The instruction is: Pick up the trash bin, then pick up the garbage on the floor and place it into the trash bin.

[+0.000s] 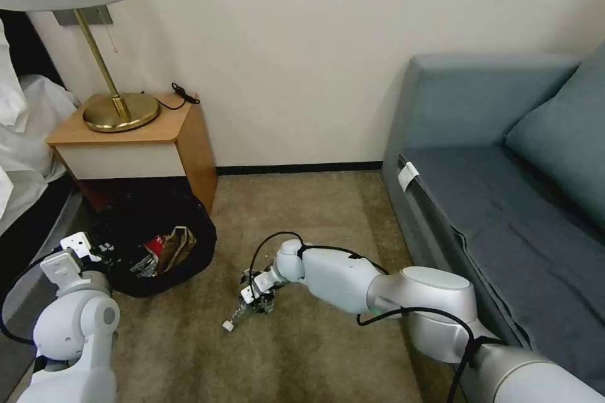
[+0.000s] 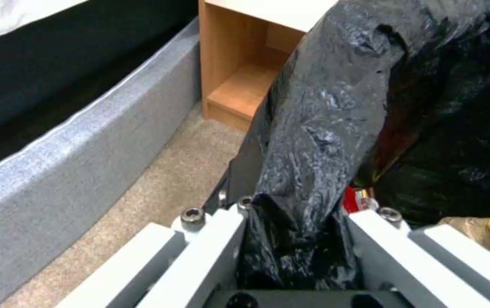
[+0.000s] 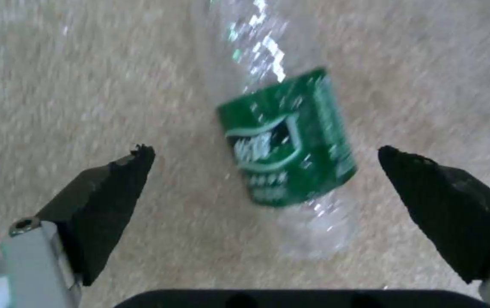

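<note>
Now on the bottle (image 3: 285, 141): right gripper (image 3: 265, 171) hangs over it, jaws spread wide either side. Left gripper (image 2: 296, 239) clamps the trash bin (image 1: 151, 245) rim. Next move, likely: lower and close squarely on the label.

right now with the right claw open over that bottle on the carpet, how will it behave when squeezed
The bottle looks clear, thin-walled and empty, so probably light and apt to crumple between the right claw pads. Lying on its round side, it may roll or squirt away on the carpet if pinched off-centre. The glossy label could be slippery.

Left hand (image 2: 296, 239) seemingly clamped shut; right hand (image 3: 268, 179) spread wide, lowered.
</note>
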Robot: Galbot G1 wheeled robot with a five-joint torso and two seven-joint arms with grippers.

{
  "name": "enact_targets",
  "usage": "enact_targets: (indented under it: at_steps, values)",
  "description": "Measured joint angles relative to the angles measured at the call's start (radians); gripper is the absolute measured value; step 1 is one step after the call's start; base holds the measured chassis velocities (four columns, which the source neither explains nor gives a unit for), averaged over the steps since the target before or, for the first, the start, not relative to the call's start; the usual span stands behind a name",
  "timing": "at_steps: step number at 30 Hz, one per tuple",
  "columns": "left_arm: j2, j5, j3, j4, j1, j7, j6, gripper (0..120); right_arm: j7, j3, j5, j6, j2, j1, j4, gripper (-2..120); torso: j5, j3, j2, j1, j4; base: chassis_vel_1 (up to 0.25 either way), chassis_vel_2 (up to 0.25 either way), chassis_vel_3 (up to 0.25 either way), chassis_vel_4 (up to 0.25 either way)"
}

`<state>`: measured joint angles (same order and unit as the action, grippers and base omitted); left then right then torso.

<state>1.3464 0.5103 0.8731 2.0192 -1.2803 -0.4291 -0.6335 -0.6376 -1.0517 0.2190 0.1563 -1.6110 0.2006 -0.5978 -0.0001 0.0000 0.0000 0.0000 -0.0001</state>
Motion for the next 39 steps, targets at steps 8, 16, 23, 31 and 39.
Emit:
enact_targets:
  at_steps: [8,16,23,31,39]
  values:
    - [0.000,0.008,0.001,-0.002,-0.001,0.003,0.005,2,0.018,0.001,0.006,0.004,0.001,0.015,0.037,100,0.0001,0.000,0.000,0.000,0.0000,0.000,0.000,0.000,0.000]
    - [0.004,0.023,0.010,0.017,-0.013,0.005,0.006,2,0.039,0.017,0.005,0.004,0.002,0.014,0.029,100,0.0001,0.000,0.000,0.000,0.0000,0.000,0.000,0.000,0.000]
    - [-0.016,0.050,0.060,0.037,-0.007,0.002,-0.012,2,0.044,0.039,0.008,0.003,0.002,0.000,0.022,100,0.0001,0.000,0.000,0.000,0.0001,0.000,0.000,0.000,0.000]
    - [-0.037,0.097,0.145,0.038,0.001,0.004,-0.029,2,0.042,0.035,0.014,0.006,0.003,0.011,0.047,100,0.0001,0.000,0.000,0.000,0.0001,0.000,0.000,0.000,0.000]
    - [-0.038,0.111,0.159,0.036,0.004,0.006,-0.033,2,0.055,0.022,0.004,0.011,0.003,0.018,0.060,100,0.0001,0.000,0.000,0.000,0.0001,0.000,0.000,0.000,0.000]
